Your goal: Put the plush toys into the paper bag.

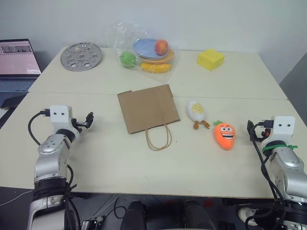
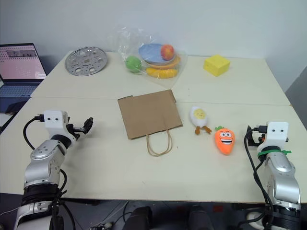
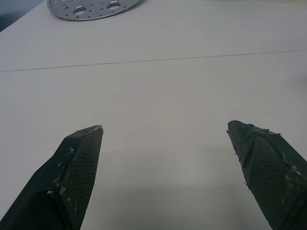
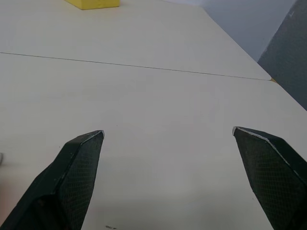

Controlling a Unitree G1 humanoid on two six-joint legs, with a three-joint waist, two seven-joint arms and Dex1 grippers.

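The pale surface (image 1: 96, 153) carries everything here, with a thin seam running across it under the paper bag's far end. That brown paper bag lies flat near the middle of the surface, its twisted loop handles trailing from the edge nearer the robot. Beyond the paper bag, toward the far wall, sits a clear plastic bag (image 1: 144, 50) holding a blue plate and hard plastic fruit. To the robot's left of that plastic bag, and well away from the paper bag, a perforated metal disc (image 1: 81, 56) rests flat. A laptop (image 1: 18, 64) stands off the surface's far left corner, farther from the paper bag than the disc. A yellow sponge block (image 1: 210, 59) sits beyond and to the right of the paper bag. The orange carrot plush (image 1: 224, 134) lies on the surface to the right of the paper bag, face up. The white egg plush (image 1: 197, 113) lies between the carrot plush and the paper bag, just beside the bag's right edge, apart from both. The left claw (image 1: 89, 120) hangs left of the paper bag, spread wide and holding nothing. The right claw (image 4: 168, 136) hangs right of the carrot plush, also spread wide and bare.
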